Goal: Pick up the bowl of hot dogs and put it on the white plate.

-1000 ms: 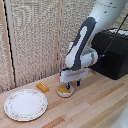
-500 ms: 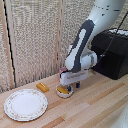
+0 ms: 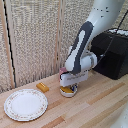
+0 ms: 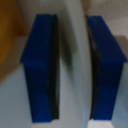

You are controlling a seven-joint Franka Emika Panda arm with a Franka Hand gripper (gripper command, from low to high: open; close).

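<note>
Exterior view: a light wooden table (image 3: 95, 107) running in planks, backed by a pale woven-reed wall (image 3: 35, 40). A black box (image 3: 111, 52) at the exterior view's right, a cable (image 3: 107, 45) trailing toward it. Near the table's back edge at the exterior view's left, the white plate (image 3: 25, 104), flat, faintly patterned at the rim. Between plate and arm, a loose orange-yellow block (image 3: 43, 87), apart from both. Bare wood between the plate and the hot dog bowl (image 3: 67, 91); more bare wood toward the exterior view's right. White and grey arm (image 3: 82, 42) bent down from the upper right, wrist low over the bowl, the gripper (image 3: 68, 88) down at the bowl's rim. Bowl resting on the table, well apart from the plate; a hint of yellow-orange hot dogs (image 3: 65, 90) inside. A pink object (image 3: 62, 71) partly hidden behind the wrist.

Wrist view: very close and blurred. Two blue fingertips (image 4: 39, 65), dark inner pads, closed against a thin white rim of the bowl (image 4: 75, 60) between them.
</note>
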